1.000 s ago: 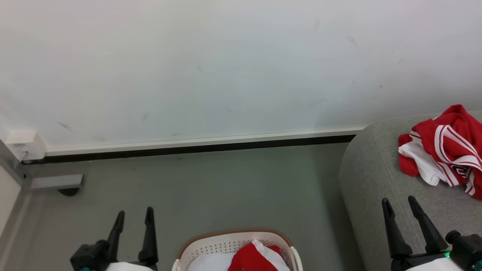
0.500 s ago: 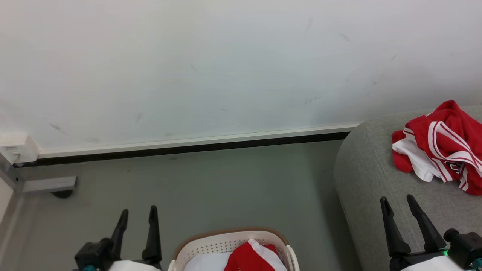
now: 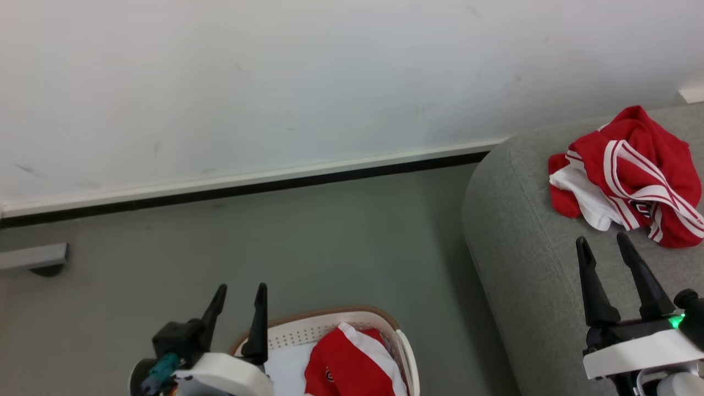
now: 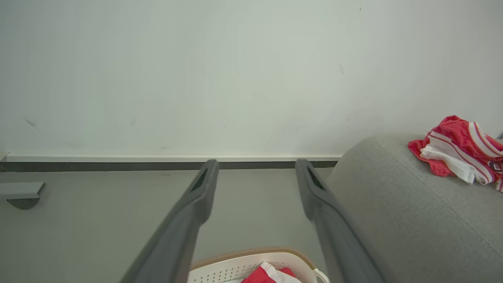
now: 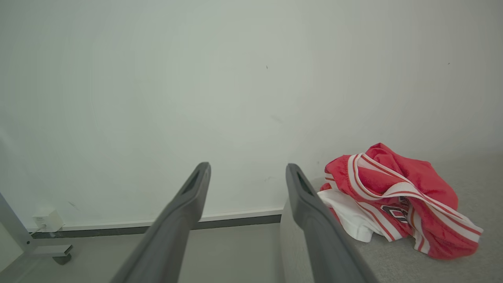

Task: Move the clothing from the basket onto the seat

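Facing a scuffed white wall [image 3: 275,82] with a dark skirting strip [image 3: 247,188] above a grey-green floor [image 3: 302,247]. The grey seat [image 3: 522,264] stands at right, with one bundle of red clothing [image 3: 638,159] lying on it. A second red-and-white garment [image 3: 346,366] sits in the basket [image 3: 319,330] on the floor. My left claw [image 3: 241,289] and right claw [image 3: 602,242] both stand wide and empty. Against a second ago, my head camera has swung, and more of the basket shows.

White wall [image 3: 275,82], dark baseboard [image 3: 247,188], grey floor [image 3: 302,242]
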You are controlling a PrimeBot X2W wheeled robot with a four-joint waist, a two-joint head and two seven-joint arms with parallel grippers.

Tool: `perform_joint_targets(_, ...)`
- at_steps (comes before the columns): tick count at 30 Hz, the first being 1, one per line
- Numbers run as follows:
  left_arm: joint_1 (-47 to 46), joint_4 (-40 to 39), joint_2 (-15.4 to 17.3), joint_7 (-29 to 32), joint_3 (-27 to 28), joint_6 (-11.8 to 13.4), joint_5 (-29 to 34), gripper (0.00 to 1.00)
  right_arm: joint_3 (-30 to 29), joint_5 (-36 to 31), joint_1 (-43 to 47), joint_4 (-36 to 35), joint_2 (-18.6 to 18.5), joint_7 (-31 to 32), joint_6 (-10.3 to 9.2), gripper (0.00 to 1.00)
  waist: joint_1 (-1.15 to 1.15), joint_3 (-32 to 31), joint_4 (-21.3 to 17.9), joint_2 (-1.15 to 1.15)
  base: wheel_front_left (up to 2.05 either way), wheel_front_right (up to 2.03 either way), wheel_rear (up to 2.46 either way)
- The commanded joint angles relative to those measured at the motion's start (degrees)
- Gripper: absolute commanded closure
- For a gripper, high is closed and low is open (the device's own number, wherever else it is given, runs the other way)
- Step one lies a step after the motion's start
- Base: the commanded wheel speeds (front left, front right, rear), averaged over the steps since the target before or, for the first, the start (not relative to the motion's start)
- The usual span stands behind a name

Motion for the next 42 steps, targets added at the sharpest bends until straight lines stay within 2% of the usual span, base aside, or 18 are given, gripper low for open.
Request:
perform_joint_targets(1,-2.4,2.6,0.2,0.0,-1.1,-0.5,1.4,0.0,-0.3,-0.1,-1.8,-0.5,-0.5,0.1,-0.13,0.0,-0.01,3.7,-2.1,0.0,0.0,0.0,0.0)
perform_joint_targets(9,-12.8,15.2,0.5,0.0,-4.3,-2.6,3.6,0.0,-1.0,-0.2,-8.5,-2.6,-1.2,0.1,-0.13,0.0,-0.01,13.5,-7.0,0.0,0.0,0.0,0.0)
perform_joint_targets(14,-19.1,25.4,0.7,0.4,-5.2,-3.7,2.7,0.0,-1.1,0.3,-11.9,-4.9,0.2,0.1,-0.13,0.0,-0.01,19.5,-9.8,0.0,0.0,0.0,0.0)
perform_joint_targets(24,-30.7,44.0,3.5,4.5,-7.4,-4.5,3.8,0.0,-1.8,1.1,-17.6,-10.8,3.3,0.1,-0.13,0.0,-0.01,31.2,-14.4,0.0,0.0,0.0,0.0)
perform_joint_targets(33,-38.5,50.2,5.7,8.3,-8.5,-5.2,2.8,0.0,-3.0,2.4,-20.5,-15.0,5.8,0.1,-0.13,0.0,-0.01,40.3,-17.3,0.0,0.0,0.0,0.0)
perform_joint_targets(37,-41.3,51.8,7.2,11.1,-10.7,-5.3,4.4,0.0,-2.7,2.8,-21.3,-15.7,6.9,0.1,-0.13,0.0,-0.01,43.5,-18.6,0.0,0.0,0.0,0.0)
perform_joint_targets(42,-42.9,53.2,7.5,15.8,-13.7,-5.4,6.0,0.0,-1.8,3.1,-22.0,-14.7,8.0,0.1,-0.13,0.0,-0.01,45.7,-20.0,0.0,0.0,0.0,0.0)
